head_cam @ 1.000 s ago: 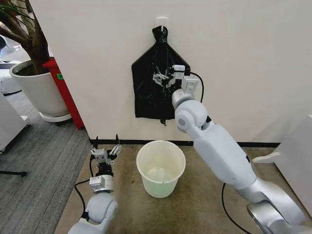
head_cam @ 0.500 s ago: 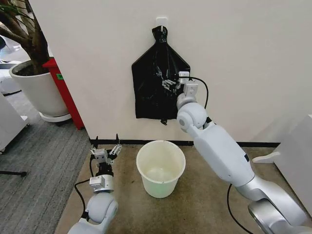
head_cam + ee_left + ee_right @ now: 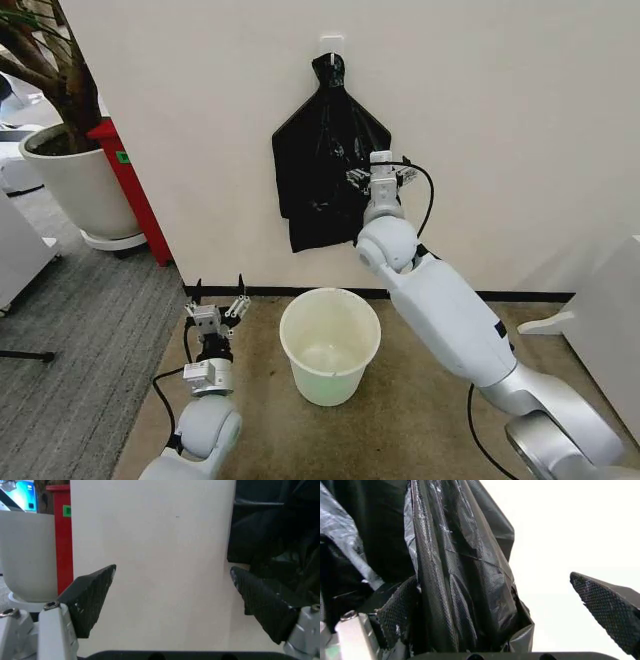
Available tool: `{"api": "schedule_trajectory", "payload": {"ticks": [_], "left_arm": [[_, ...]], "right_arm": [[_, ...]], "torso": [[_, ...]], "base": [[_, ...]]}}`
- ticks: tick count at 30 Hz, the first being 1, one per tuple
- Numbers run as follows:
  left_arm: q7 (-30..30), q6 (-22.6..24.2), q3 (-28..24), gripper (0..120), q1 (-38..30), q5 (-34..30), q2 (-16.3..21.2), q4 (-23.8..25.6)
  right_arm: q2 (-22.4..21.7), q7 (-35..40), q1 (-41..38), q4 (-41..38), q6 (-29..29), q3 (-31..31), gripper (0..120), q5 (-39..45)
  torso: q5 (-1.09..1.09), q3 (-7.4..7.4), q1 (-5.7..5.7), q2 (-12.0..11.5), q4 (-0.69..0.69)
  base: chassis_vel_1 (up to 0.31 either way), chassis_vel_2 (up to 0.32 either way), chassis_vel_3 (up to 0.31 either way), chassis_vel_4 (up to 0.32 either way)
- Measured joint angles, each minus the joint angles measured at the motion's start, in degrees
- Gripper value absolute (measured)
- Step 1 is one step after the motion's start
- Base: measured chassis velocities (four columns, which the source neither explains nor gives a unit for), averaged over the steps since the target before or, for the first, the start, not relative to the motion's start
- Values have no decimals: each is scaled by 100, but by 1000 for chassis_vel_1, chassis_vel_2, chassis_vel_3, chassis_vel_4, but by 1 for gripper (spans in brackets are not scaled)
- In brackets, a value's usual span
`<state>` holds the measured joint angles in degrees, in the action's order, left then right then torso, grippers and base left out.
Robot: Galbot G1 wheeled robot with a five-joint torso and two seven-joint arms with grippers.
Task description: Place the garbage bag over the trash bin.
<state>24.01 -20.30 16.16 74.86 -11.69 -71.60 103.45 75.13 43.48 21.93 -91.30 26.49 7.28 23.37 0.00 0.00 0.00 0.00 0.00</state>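
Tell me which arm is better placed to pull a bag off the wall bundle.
The right, probably. Its hand is raised against the hanging black plastic bag bundle, fingers open with a plastic fold between them. The left hand sits low, open, near the floor beside the round cream-white plastic bin.

The trash bin [image 3: 330, 345] stands open-mouthed below the wall-hung black bundle [image 3: 325, 165], bare floor [image 3: 420, 420] around it

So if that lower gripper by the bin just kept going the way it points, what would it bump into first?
Probably the bare white wall: the open left gripper faces it, with the hanging black bundle off to one side.
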Motion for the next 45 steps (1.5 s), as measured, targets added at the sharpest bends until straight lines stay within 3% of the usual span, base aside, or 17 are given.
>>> {"api": "schedule_trajectory", "payload": {"ticks": [7,18,21,25,29,36,45], "left_arm": [[0,0,11,88,8,4,2,13],[0,3,15,88,29,12,23,51],[0,3,15,88,32,13,26,54],[0,3,20,88,43,15,32,60],[0,3,21,88,48,16,43,77],[-47,20,-31,88,70,-150,188,414],[-564,259,-171,88,79,-1450,813,1385]], "right_arm": [[82,132,-15,64,-42,13,81,-29],[201,226,148,-116,-43,19,36,-34],[205,233,171,-140,-41,19,30,-46],[224,260,229,-155,-40,24,10,-88],[239,265,230,-179,-40,22,0,-83],[201,298,205,-399,-40,22,0,266],[317,498,73,-606,-68,94,0,1043]], "torso": [[0,0,0,0,0],[0,0,0,0,0],[-1,0,0,0,0],[0,0,0,0,0],[-1,0,0,0,0],[0,0,0,0,0],[0,0,0,0,0]], "base": [[0,0,0,0],[0,0,0,0],[0,0,0,0],[0,0,0,0],[0,0,0,0],[0,0,0,0],[0,0,0,0]]}}
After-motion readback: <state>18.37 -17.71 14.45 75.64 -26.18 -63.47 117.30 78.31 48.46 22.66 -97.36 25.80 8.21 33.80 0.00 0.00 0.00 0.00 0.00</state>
